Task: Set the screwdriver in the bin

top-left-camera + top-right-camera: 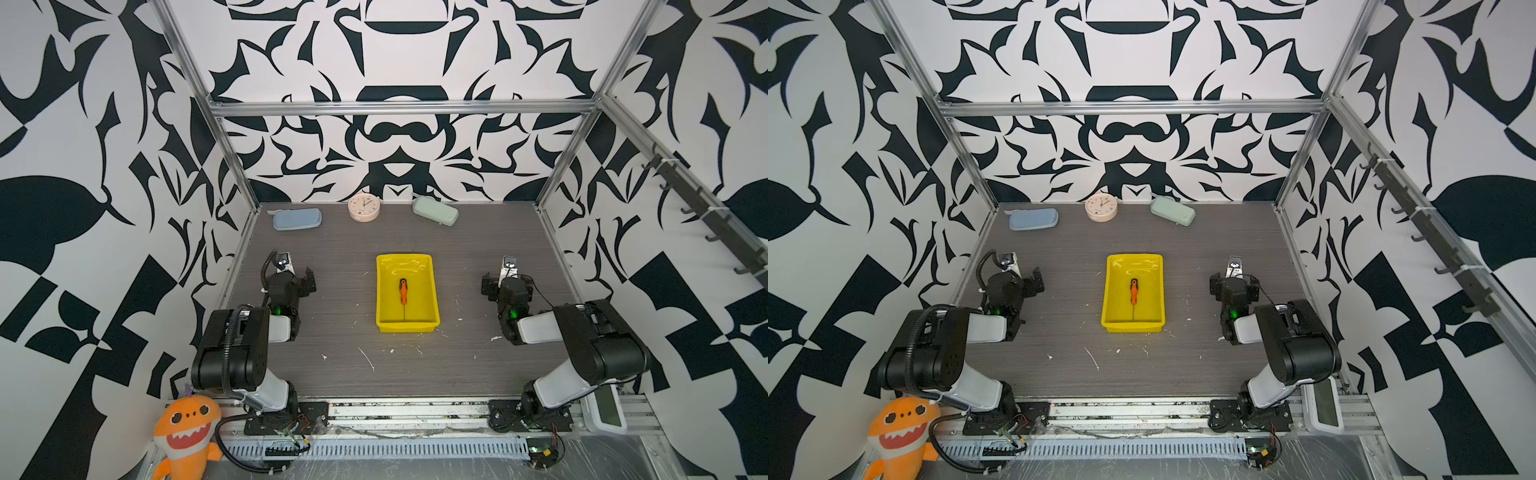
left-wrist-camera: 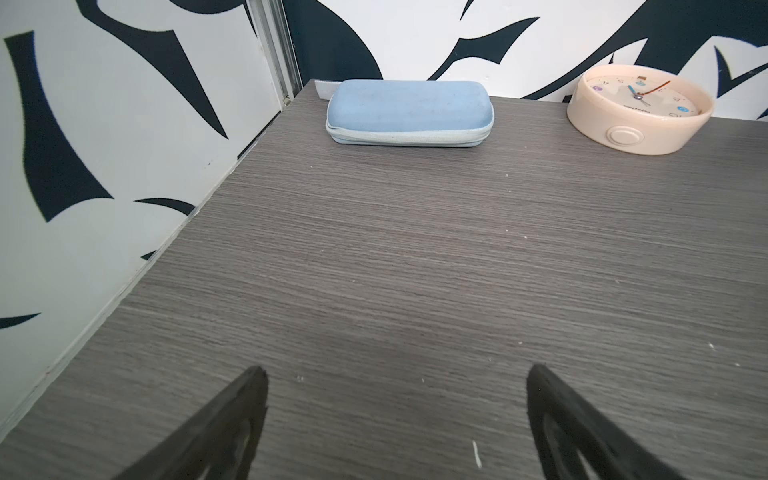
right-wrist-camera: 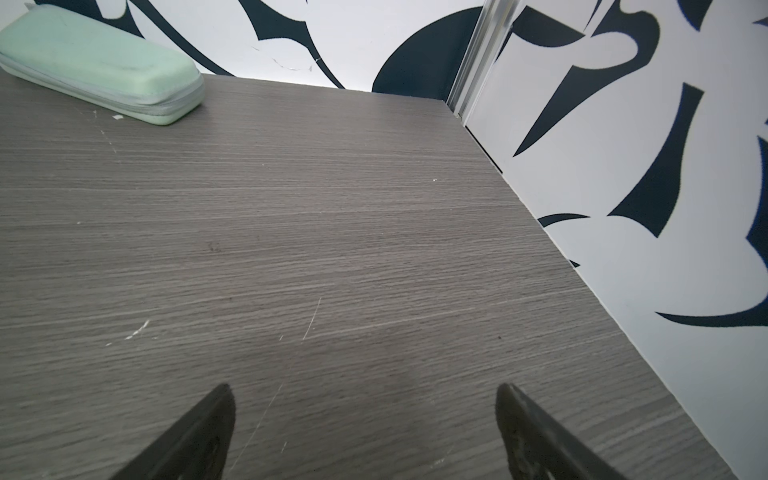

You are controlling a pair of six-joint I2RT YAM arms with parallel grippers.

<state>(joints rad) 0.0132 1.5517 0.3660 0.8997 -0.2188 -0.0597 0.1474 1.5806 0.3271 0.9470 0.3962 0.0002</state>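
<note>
The screwdriver (image 1: 403, 291) (image 1: 1133, 291), with an orange handle and a thin dark shaft, lies flat inside the yellow bin (image 1: 381, 299) (image 1: 1105, 299) at the table's middle in both top views, shaft toward the front. My left gripper (image 2: 397, 374) (image 1: 293, 274) is open over bare table left of the bin, with nothing between its fingers. My right gripper (image 3: 363, 390) (image 1: 503, 279) is open over bare table right of the bin, also holding nothing. Both are well apart from the bin. Neither wrist view shows the bin or the screwdriver.
Along the back wall lie a blue pouch (image 1: 297, 219) (image 2: 409, 112), a round pink clock (image 1: 364, 207) (image 2: 640, 109) and a green pouch (image 1: 435, 210) (image 3: 99, 66). Patterned walls close in the table on the left, right and back. An orange plush toy (image 1: 187, 432) sits at the front left.
</note>
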